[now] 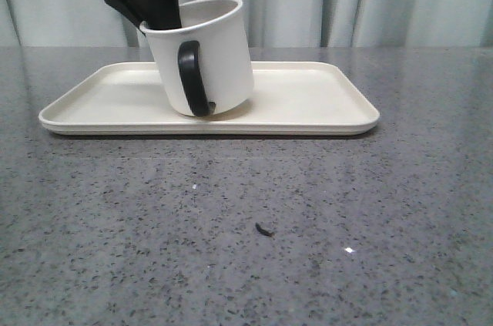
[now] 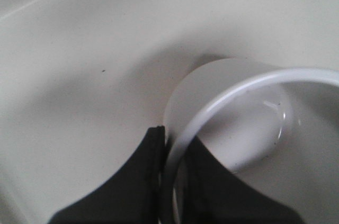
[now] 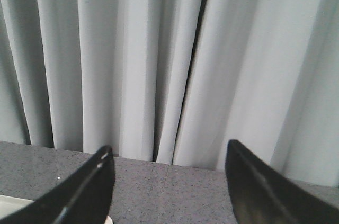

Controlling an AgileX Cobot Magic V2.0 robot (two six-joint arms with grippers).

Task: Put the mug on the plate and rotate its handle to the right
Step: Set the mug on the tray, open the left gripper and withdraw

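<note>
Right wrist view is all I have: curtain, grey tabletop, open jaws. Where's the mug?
Observer: The mug is over the plate, tilted, its lower edge at the plate's surface.
Operator: Who's holding it?
Observer: The left gripper. One finger is inside the rim and one outside, shut on the mug's wall.
Operator: Handle direction?
Observer: In the front view the handle faces the camera, so not yet to the right.
Operator: Anything loose on the table?
Observer: A small dark speck lies on the tabletop in front of the plate.
</note>
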